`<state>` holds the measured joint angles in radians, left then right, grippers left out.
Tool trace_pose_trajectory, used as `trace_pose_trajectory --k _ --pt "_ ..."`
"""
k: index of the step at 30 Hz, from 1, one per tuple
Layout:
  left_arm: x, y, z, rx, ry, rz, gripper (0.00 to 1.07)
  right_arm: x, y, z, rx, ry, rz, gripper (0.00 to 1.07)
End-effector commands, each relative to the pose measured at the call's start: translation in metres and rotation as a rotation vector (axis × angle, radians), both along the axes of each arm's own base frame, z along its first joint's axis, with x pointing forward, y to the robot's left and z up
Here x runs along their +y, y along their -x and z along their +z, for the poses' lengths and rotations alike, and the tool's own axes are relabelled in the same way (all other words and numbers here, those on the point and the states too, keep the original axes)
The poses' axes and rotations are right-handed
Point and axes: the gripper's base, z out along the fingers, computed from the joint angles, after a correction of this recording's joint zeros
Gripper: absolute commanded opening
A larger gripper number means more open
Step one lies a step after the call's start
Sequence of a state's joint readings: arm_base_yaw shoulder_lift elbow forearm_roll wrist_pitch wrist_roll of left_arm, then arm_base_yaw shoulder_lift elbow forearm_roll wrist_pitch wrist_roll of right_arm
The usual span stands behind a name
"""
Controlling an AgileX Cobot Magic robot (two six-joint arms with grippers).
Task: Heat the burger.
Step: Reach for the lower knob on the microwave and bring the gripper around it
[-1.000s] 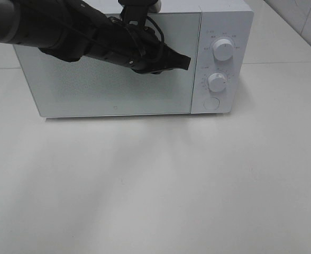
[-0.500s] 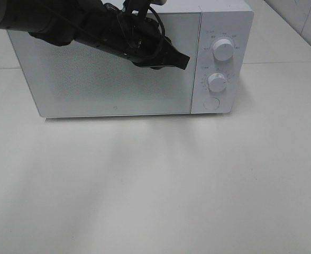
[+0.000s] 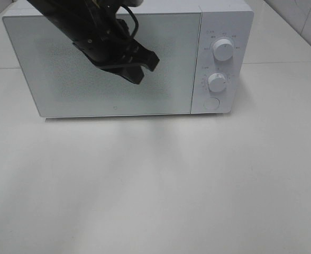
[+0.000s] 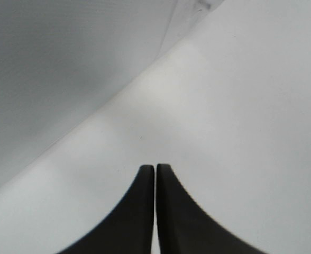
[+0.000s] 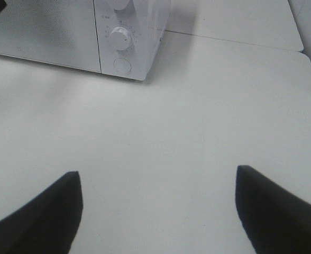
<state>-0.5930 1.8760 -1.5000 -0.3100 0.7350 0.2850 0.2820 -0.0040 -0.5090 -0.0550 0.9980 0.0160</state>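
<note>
The burger is out of view. A white microwave (image 3: 65, 90) stands at the back of the table with its door closed; the frosted door hides the inside. My left gripper (image 3: 146, 69) hovers in front of the middle of the door, pointing down and to the right. In the left wrist view the left gripper (image 4: 155, 167) has its two dark fingers pressed together with nothing between them, next to the microwave (image 4: 49, 63). My right gripper (image 5: 158, 211) stands wide open and empty over the bare table, in front of and to the right of the microwave (image 5: 39, 32).
On the microwave's right panel are an upper knob (image 3: 222, 50), a lower knob (image 3: 217, 82) and a round button (image 3: 212, 103). The white table (image 3: 155, 185) stretches in front. A table seam runs behind the microwave at the right (image 5: 235, 42).
My left arm has swung left from the door's right edge near the control panel to the middle of the door. The right gripper has stayed open.
</note>
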Motion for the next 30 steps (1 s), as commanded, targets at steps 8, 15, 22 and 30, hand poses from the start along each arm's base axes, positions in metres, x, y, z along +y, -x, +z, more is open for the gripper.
trace_pose_trajectory --k 8,15,22,30 --pt "0.062 0.029 0.076 0.073 -0.011 0.184 0.00 -0.001 0.004 0.000 -0.039 0.001 0.004 0.73" --pt "0.119 0.043 0.101 0.123 -0.021 0.321 0.00 -0.001 0.004 0.000 -0.039 0.001 0.004 0.73" --pt "0.189 0.087 0.132 0.062 -0.049 0.527 0.00 -0.001 0.004 0.000 -0.039 0.001 0.004 0.73" --pt "0.219 0.150 0.145 -0.023 -0.086 0.636 0.00 -0.001 0.004 0.000 -0.039 0.001 0.004 0.73"
